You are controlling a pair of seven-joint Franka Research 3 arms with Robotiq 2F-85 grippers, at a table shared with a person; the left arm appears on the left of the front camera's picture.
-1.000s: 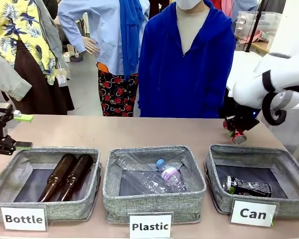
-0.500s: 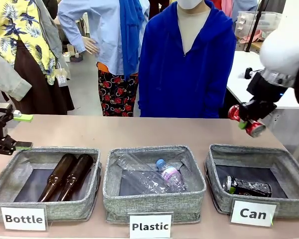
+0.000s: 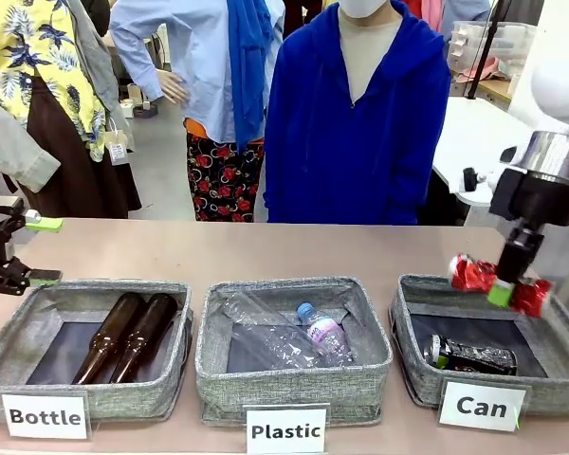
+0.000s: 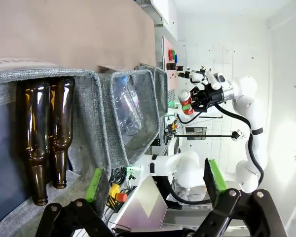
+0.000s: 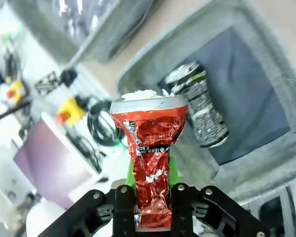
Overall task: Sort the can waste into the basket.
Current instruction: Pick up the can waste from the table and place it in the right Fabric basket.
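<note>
Beige table; right tool pinches red can; left tool spread.

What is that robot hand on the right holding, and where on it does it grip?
The right hand holds the crushed red can, pinched around its squashed middle, above the Can basket. The left hand is open, holding nothing.

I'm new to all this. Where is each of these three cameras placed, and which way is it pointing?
Front view: fixed between the arms, facing the person across the table; right end effector grips the red can above the Can basket.
Left wrist view: rolled sideways, over its open left end effector at the brown bottles.
Right wrist view: looks down its fingers.
Shared: red can, black can.
</note>
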